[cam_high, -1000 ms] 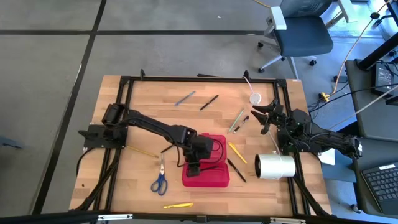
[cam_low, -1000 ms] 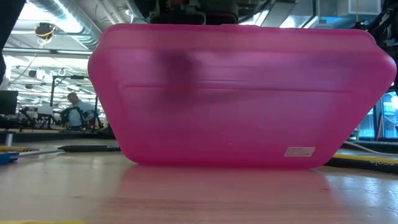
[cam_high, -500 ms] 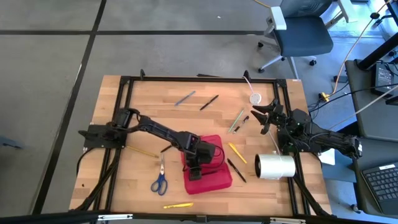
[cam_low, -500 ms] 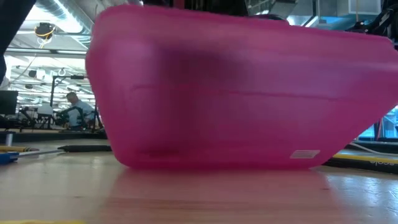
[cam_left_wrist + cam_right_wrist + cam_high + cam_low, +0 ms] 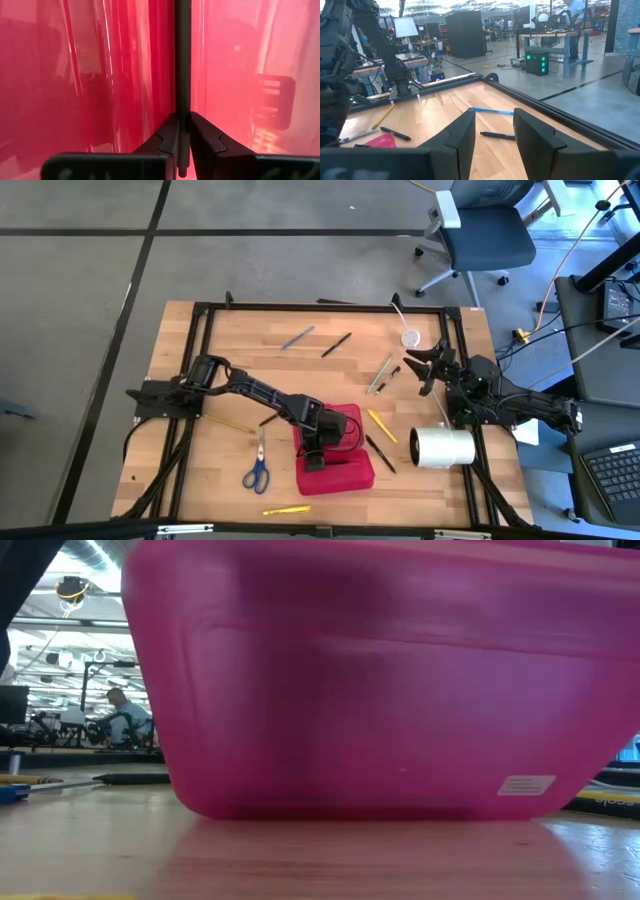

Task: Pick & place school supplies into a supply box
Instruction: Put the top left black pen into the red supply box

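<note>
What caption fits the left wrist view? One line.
Left hand clamped on a thin dark pen inside the red supply box.

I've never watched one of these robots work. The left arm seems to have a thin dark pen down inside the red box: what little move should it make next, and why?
Probably open its jaws. The left gripper holds a thin dark pen pinched between its jaws, already down inside the red box, so letting go should leave the pen there.

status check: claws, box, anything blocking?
Left claw pinched on a thin dark pen, down in the red box. Right claw open, idle at table's right edge. Nothing blocking.
</note>
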### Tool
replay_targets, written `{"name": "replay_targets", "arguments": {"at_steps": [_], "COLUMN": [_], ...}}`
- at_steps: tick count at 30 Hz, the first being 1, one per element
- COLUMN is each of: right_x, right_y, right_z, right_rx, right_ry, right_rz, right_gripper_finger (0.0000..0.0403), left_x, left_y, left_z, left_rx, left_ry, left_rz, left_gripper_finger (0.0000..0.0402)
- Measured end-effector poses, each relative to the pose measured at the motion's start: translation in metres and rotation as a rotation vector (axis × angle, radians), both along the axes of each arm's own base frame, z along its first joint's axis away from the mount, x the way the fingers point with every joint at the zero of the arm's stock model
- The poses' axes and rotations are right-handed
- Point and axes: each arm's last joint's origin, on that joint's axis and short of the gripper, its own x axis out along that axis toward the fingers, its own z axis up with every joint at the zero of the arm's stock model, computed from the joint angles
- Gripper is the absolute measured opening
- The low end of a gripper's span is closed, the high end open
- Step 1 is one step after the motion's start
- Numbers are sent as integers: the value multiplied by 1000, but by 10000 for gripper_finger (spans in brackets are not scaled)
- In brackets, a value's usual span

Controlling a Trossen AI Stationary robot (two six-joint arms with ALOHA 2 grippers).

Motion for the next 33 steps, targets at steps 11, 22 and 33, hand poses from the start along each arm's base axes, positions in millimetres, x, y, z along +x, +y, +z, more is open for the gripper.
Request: {"name": "replay_targets", "arguments": {"at_steps": [11,22,33], "right_x": [0,0,0], "right_y": [0,0,0], "right_z": [0,0,0], "right_rx": [0,-2,-3], "right_ry": [0,2,2], "right_rz": [0,0,0], "right_gripper_finger": [138,138,138], "left_x": [-1,-14,-10], "left_y": [11,24,14], "left_z": [17,64,76], "left_rx": [28,14,6], "left_ry": [-31,-103,-236], "left_rz": [34,15,-46], "left_gripper_finger": [35,42,43]}}
